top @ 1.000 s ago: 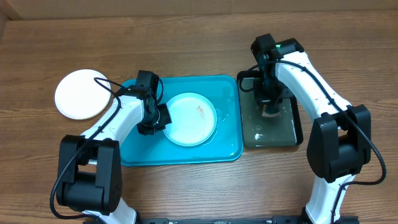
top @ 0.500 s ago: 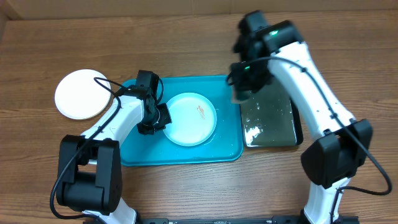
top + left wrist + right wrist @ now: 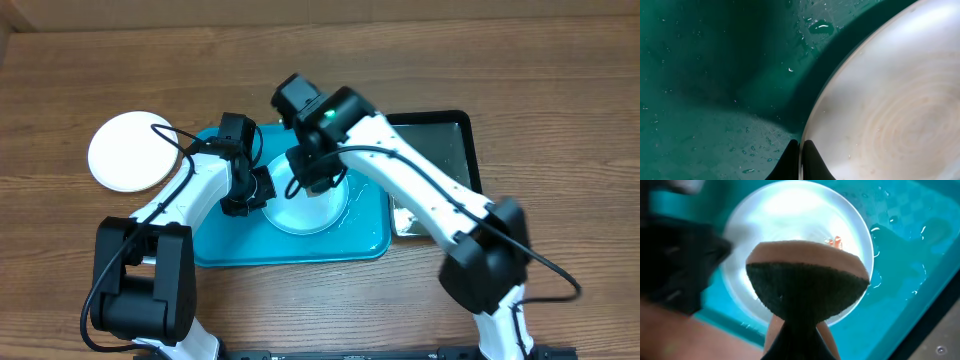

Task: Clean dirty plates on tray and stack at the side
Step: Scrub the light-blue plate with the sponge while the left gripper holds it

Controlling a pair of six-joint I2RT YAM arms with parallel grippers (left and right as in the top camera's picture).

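Observation:
A light blue plate [image 3: 310, 216] lies in the turquoise tray [image 3: 300, 250]. My left gripper [image 3: 252, 190] is shut on the plate's left rim; the left wrist view shows the jaws [image 3: 801, 159] pinching the rim of the plate [image 3: 885, 110] over the wet tray [image 3: 710, 75]. My right gripper [image 3: 315, 178] is shut on a sponge [image 3: 807, 287], tan with a dark scrub face, held just above the plate [image 3: 790, 215]. A small orange-red smear [image 3: 836, 241] shows by the sponge's edge. A white plate [image 3: 130, 152] sits on the table at the left. The yellow-green-rimmed plate is out of view.
A black glossy tray [image 3: 440, 140], wet with drops, lies right of the turquoise tray. The right arm reaches across it from the front right. Water drops lie on the turquoise tray floor [image 3: 900, 255].
My right arm has swung left from the black tray, carrying the sponge over the light blue plate. The left gripper and the plates have not moved.

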